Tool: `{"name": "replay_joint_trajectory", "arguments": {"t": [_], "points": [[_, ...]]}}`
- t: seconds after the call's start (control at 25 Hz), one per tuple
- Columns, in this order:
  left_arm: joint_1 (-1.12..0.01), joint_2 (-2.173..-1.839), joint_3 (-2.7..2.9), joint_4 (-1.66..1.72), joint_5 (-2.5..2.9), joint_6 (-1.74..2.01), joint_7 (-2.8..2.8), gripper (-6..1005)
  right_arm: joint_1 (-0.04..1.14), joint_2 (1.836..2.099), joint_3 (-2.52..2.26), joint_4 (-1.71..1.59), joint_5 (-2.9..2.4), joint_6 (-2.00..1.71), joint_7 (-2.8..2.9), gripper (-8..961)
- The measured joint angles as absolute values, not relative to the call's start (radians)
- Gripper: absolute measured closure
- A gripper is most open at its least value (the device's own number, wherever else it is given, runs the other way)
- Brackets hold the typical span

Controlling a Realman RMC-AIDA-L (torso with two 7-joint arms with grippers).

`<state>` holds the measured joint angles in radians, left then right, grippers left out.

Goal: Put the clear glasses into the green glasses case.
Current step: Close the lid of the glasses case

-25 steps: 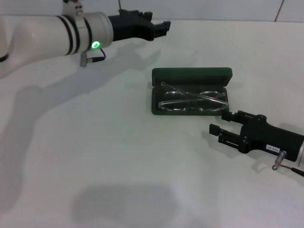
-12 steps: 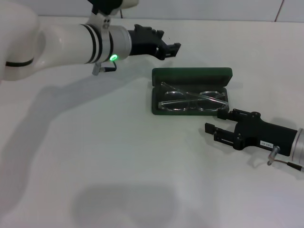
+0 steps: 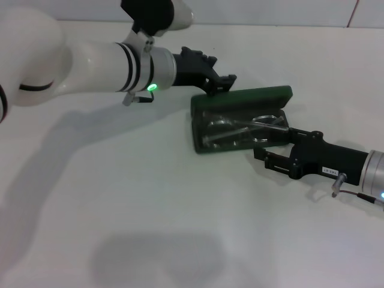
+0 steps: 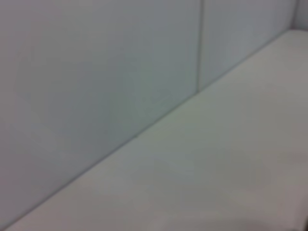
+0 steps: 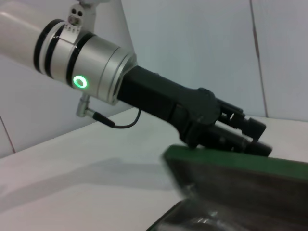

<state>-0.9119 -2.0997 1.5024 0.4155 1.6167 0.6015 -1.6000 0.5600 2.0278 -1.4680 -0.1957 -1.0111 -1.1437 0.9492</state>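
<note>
Since a second ago, my left gripper (image 3: 223, 83) is reaching in from the far-left side of the tabletop (image 3: 150, 198) to the far-left corner of the green glasses case (image 3: 243, 120), and the case itself is now sitting skewed, its lid tilted, where earlier it lay square. My right gripper (image 3: 275, 157) is also pressing in closer against the case's near-right edge, its fingers spread open around nothing. On the left gripper the fingers are parted; the right wrist view shows it just behind the lid.

I am seeing the clear glasses (image 3: 240, 128) lying inside the open case, which sits near the middle of the tabletop, toward the far side, though one arm seems to be crossing diagonally rather than folded flat.

My worry is that pushing the lid down now could trap that arm, or that uneven pushing from both grippers could slide the case further.
</note>
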Motion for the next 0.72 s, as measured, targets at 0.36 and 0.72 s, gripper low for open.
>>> {"name": "replay_joint_trajectory", "arguments": {"t": [0.36,0.72], "points": [[-0.915,-2.099,1.607,0.421,1.616,0.616,-1.630,384,0.575,2.028,-1.468,-0.195,-1.008,-1.127,0.971,349],[-0.891,-2.100,1.644,0.450,1.617,0.618,-1.632,384,0.582,2.028,-1.468,-0.195,-1.006,-1.127,0.977,349]]}}
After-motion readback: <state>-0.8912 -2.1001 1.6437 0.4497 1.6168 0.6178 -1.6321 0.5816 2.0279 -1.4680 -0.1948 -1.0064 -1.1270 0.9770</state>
